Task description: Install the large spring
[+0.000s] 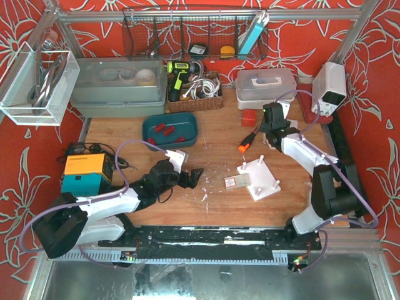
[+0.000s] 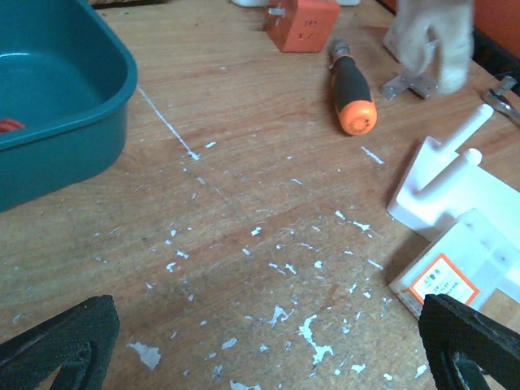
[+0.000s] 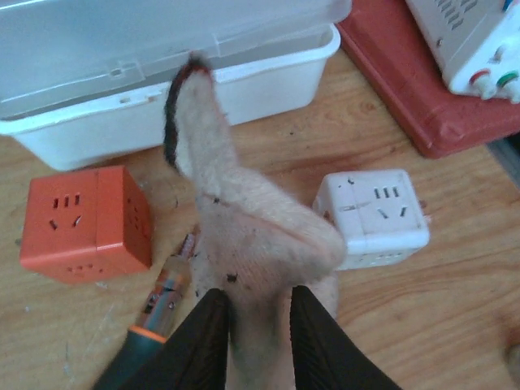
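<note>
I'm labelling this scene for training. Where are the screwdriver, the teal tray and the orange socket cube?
screwdriver point(image 2: 352, 88), left wrist view, on its black grip.
teal tray point(image 2: 57, 158), left wrist view, on its outer wall.
orange socket cube point(image 3: 81, 223), right wrist view, on its slotted face.

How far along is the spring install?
Nothing looks installed: the red springs lie in the teal tray and the pegs on the white fixture look bare. In hand: the right gripper is shut on a beige cloth; the left gripper is open, empty. Remaining: picking and fitting a spring.
</note>
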Robot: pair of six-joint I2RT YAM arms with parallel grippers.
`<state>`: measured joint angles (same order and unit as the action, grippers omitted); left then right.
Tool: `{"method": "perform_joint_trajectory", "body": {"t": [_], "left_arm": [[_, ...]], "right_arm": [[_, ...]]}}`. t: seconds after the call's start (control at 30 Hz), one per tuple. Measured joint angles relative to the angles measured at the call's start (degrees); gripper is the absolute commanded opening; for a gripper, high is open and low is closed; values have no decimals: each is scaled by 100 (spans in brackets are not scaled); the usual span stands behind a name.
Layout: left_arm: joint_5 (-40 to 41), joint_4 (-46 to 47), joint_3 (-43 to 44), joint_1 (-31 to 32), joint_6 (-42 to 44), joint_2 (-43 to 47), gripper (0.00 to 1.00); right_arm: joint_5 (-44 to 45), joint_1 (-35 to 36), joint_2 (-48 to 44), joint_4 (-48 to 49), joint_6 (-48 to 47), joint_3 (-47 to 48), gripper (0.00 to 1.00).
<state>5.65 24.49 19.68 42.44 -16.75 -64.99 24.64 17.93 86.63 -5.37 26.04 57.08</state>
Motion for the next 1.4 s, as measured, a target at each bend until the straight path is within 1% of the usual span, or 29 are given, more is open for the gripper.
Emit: {"method": "perform_joint_trajectory", "body": {"t": [0.03,0.13,0.23,0.3,0.4,0.43,0.5,0.57,0.7,0.83,0.93,1.0,1.1,1.2,1.3,1.4], "left_arm": [[-48,33,0,0,15,0,100],[-195,136,-15,0,48,17,99],[-348,234,-85,0,87,72,98],[-448,302,-129,0,114,90,97],[-577,363,-160,0,142,90,93],[-710,442,-160,0,184,90,89],[-785,479,-160,0,203,74,84],[-944,592,-160,0,254,0,80],[-1180,697,-157,72,363,-192,73],[-1215,776,-146,365,693,-431,71],[-1102,778,-39,726,1110,-682,68],[-1019,761,122,953,1449,-870,69],[-896,728,417,1209,1969,-1069,67],[-872,728,684,1272,2428,-1257,66],[-927,734,973,1276,2894,-1633,66],[-1032,778,1169,1322,3512,-2068,70]], "right_arm": [[-42,-35,155,15,-94,96,36],[-83,-94,474,-20,-286,308,54],[-144,-98,546,-197,-326,426,70],[-225,-98,542,-402,-323,546,77],[-422,-90,492,-780,-227,688,84],[-555,-44,304,-1231,-136,704,91],[-579,7,186,-1368,-92,691,97],[-660,138,-179,-1727,0,557,99],[-741,411,-1001,-2330,219,372,99],[-802,426,-1624,-2551,302,15,99],[-807,424,-2068,-2461,302,-610,99],[-820,424,-2312,-2354,299,-1016,99],[-826,422,-2658,-2127,295,-1502,99],[-787,422,-3008,-1864,310,-1823,99],[-651,422,-3458,-1482,393,-2177,99],[-531,422,-3901,-1126,509,-2605,98]]}}
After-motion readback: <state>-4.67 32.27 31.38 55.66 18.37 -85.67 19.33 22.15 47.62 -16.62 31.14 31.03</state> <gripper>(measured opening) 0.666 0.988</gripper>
